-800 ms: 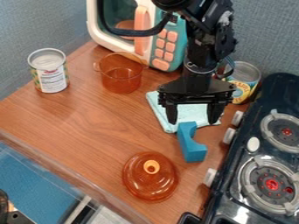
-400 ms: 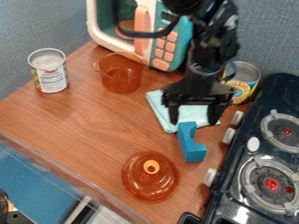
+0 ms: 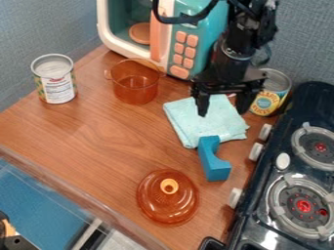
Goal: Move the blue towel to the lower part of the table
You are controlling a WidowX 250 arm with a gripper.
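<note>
Jaws are hanging spread apart on the black gripper [image 3: 222, 113], holding nothing, one tip showing against the pale blue towel [image 3: 205, 124] and the other by its upper right edge. Whether they are touching the cloth, the picture is not settling.

The towel is lying in the upper right part of the tabletop [image 3: 98, 141], so the move is apparently still waiting to be done: the grasp, the carry and the release lower down are all remaining. The cloth is looking soft and finely napped, folded into a rough square, its corners rounding and its edges rippling slightly.

At its lower edge a matt blue block [image 3: 214, 161] is standing just beside or against it, smooth-sided, with a curved notch cutting into one side; a downward drag could be catching it. Farther down, a glossy, see-through amber lid [image 3: 168, 202] is doming around a pale orange knob, taking up some of the likely target area.

Beyond the towel, a ridged metal can [image 3: 269, 95] is standing upright. Off to the upper left, a transparent amber pot [image 3: 135, 85] is sitting below the smooth-cased toy microwave [image 3: 186, 36]. Under them all, streaky brown wood grain is running across the surface.
</note>
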